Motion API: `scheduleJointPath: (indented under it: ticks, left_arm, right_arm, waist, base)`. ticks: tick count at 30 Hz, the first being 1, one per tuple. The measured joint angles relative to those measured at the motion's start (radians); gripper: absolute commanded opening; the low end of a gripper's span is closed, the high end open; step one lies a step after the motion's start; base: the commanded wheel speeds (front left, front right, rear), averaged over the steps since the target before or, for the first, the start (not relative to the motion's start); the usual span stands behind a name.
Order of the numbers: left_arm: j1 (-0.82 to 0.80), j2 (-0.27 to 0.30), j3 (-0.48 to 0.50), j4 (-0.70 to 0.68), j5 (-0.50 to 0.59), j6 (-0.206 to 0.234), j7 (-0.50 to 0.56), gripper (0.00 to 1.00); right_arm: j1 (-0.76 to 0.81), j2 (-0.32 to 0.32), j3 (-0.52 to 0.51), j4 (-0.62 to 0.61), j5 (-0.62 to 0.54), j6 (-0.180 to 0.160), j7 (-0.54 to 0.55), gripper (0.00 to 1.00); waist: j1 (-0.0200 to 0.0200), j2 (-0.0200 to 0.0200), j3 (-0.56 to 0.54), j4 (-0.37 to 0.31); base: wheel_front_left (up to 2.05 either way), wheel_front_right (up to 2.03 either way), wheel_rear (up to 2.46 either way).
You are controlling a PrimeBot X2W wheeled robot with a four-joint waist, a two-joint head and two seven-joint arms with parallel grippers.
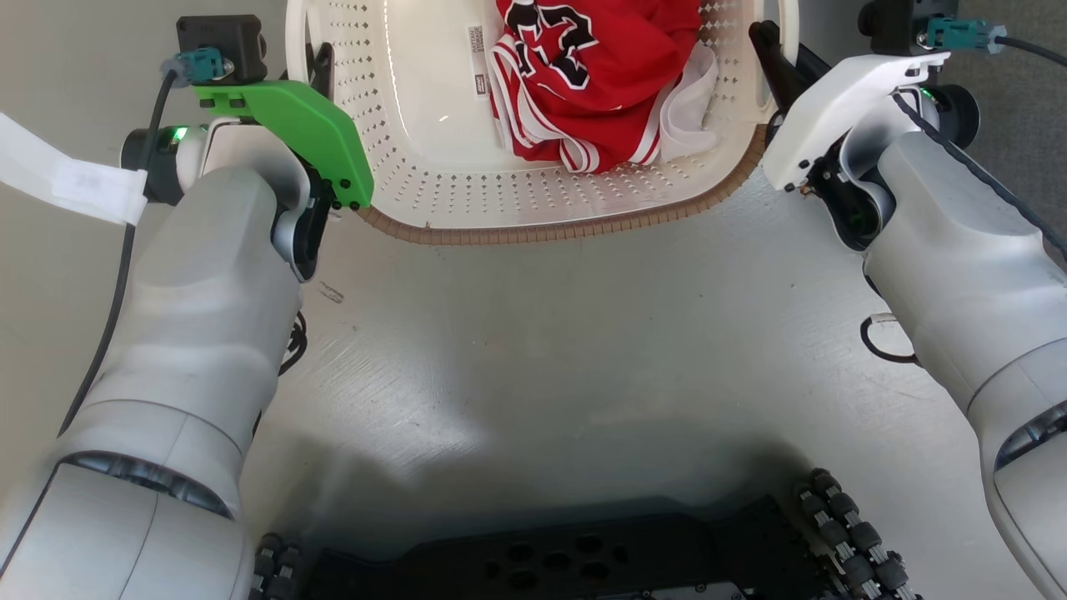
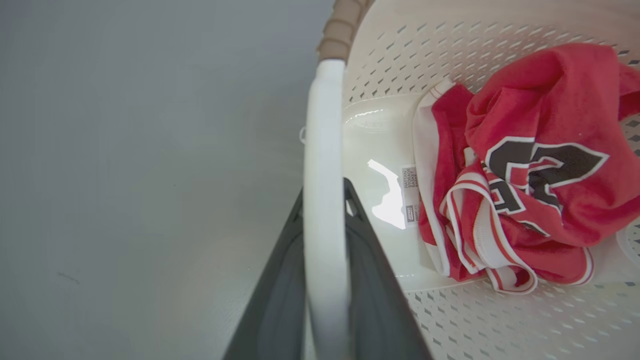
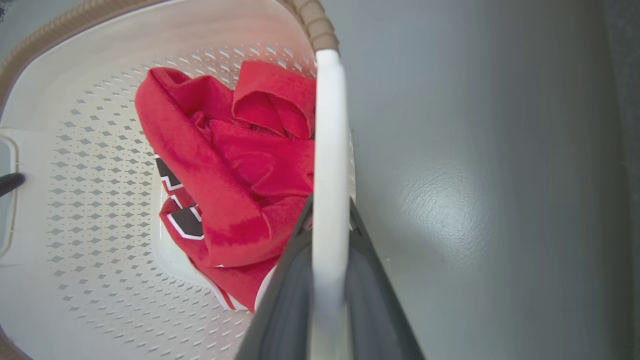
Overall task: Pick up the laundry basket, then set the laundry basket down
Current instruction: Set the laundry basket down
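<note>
**Left gripper** (image 2: pixel 324 200): in the left wrist view its two dark fingers (image 2: pixel 280 285) stand one on each side of a white loop handle (image 2: pixel 322 125) and press against it, so the gripper is closed on the laundry basket (image 2: pixel 450 50). **Right gripper** (image 3: pixel 330 210): the right wrist view shows the same clamp on the opposite handle (image 3: pixel 330 125).

The head view gives less of the grip. The left gripper (image 1: pixel 321 67) is partly hidden behind a green bracket (image 1: pixel 300 125), and the right gripper (image 1: pixel 771 50) sits ahead of a white wrist cover (image 1: pixel 834 108). This view does place the laundry basket (image 1: pixel 467 183) between the two arms, ahead of the robot's dark base (image 1: pixel 583 558), over the pale grey floor (image 1: pixel 542 350). No view settles whether the basket rests on the floor or hangs just above it.

The right wrist view adds a dark finger (image 3: pixel 10 182) at the far handle opening. The left wrist view and the head view add a small printed label (image 2: pixel 410 195) on the basket bottom.

**Basket:** cream-white, with rounded corners, walls pierced by rows of small diamond holes, and a glossy solid bottom. A brown woven-look rim band (image 1: pixel 542 233) stops where each white handle begins. Inside lies a crumpled red garment (image 1: pixel 600 67) with white stripes and black lettering, nearer the right gripper's wall.
</note>
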Motion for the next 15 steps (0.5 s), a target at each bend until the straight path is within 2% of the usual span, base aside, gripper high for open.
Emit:
scheduleJointPath:
  ticks: [3, 4, 5, 6, 7, 15]
  left_arm:
    - [-0.003, 0.000, 0.001, 0.005, -0.001, -0.004, 0.004, 0.00]
    - [-0.003, 0.000, 0.001, 0.005, -0.004, -0.010, 0.005, 0.00]
    - [-0.004, 0.001, 0.001, 0.006, -0.005, -0.010, 0.002, 0.00]
    - [-0.004, 0.001, 0.005, 0.006, -0.007, -0.012, 0.004, 0.24]
    - [-0.004, 0.004, 0.005, 0.007, -0.010, -0.018, 0.004, 1.00]
    - [-0.003, 0.033, 0.001, 0.021, -0.018, -0.039, 0.003, 1.00]
  right_arm:
    - [-0.003, 0.000, 0.006, 0.001, 0.006, -0.001, 0.001, 0.00]
    - [-0.003, 0.000, 0.006, 0.001, 0.007, -0.001, 0.001, 0.07]
    - [-0.003, 0.000, 0.010, -0.004, 0.007, -0.002, 0.000, 0.82]
    - [-0.004, 0.000, 0.010, -0.006, 0.008, -0.006, -0.001, 1.00]
    - [-0.005, -0.003, 0.011, -0.007, 0.008, -0.007, -0.001, 1.00]
    - [-0.005, -0.015, 0.031, -0.016, 0.016, -0.013, -0.009, 1.00]
  waist:
    - [0.0000, 0.0000, -0.001, 0.000]
    - [0.0000, 0.0000, -0.001, 0.000]
    - [0.0000, 0.0000, -0.001, 0.000]
    - [0.0000, 0.0000, -0.001, 0.000]
    - [0.0000, 0.0000, -0.001, 0.000]
    - [0.0000, 0.0000, -0.014, 0.002]
  base:
    - [0.00, 0.00, 0.00]
    - [0.00, 0.00, 0.00]
    - [0.00, 0.00, 0.00]
    - [0.00, 0.00, 0.00]
    - [0.00, 0.00, 0.00]
    - [0.00, 0.00, 0.00]
